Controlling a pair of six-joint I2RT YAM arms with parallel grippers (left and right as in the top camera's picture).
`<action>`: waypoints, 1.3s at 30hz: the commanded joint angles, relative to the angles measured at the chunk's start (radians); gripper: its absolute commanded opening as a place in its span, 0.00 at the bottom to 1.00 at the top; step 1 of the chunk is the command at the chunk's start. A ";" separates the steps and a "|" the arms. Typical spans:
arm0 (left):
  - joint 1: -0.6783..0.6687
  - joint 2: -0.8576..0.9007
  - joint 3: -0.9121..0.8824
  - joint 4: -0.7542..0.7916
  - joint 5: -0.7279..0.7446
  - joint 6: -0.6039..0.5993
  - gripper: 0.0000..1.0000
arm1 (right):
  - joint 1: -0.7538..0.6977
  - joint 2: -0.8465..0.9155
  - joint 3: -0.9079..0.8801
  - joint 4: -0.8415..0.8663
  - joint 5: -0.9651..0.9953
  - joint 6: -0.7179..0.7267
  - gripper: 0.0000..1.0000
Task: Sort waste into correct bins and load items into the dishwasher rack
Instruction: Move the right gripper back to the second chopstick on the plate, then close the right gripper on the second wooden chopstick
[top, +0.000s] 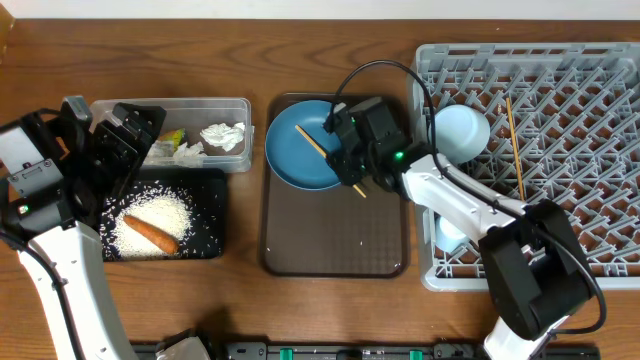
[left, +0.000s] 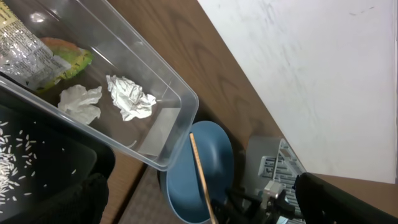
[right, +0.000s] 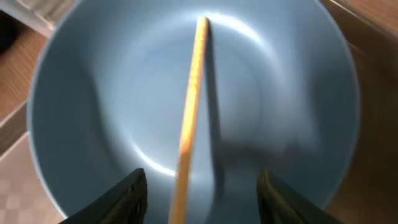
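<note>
A wooden chopstick (top: 318, 145) (right: 189, 118) lies across the blue plate (top: 300, 150) (right: 280, 93) on the brown serving tray (top: 335, 245). My right gripper (top: 350, 160) (right: 202, 199) hangs open just over the plate, the chopstick between its fingers and nearer the left one. The grey rack (top: 580, 120) holds a pale-blue bowl (top: 462, 130), a second chopstick (top: 515, 150) and a light-blue cup (top: 450, 235). The clear tub (top: 240, 105) (left: 174, 87) holds crumpled napkin (top: 222, 136) (left: 130, 98) and a yellow-green wrapper (top: 170, 140) (left: 68, 59). Above it, my left gripper (top: 125, 140) (left: 211, 205) is open and empty.
The black tray (top: 215, 215) in front of the tub carries white rice (top: 160, 215) and an orange stick (top: 150, 233). The rack's left wall stands close beside my right arm.
</note>
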 joint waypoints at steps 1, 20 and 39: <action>0.005 -0.014 0.020 -0.003 0.002 -0.008 0.98 | 0.038 0.011 0.014 0.010 -0.021 0.004 0.56; 0.005 -0.014 0.020 -0.003 0.002 -0.008 0.98 | 0.043 0.077 0.014 0.016 0.000 0.000 0.49; 0.005 -0.014 0.020 -0.003 0.002 -0.008 0.98 | 0.043 0.077 0.014 0.037 0.005 0.001 0.12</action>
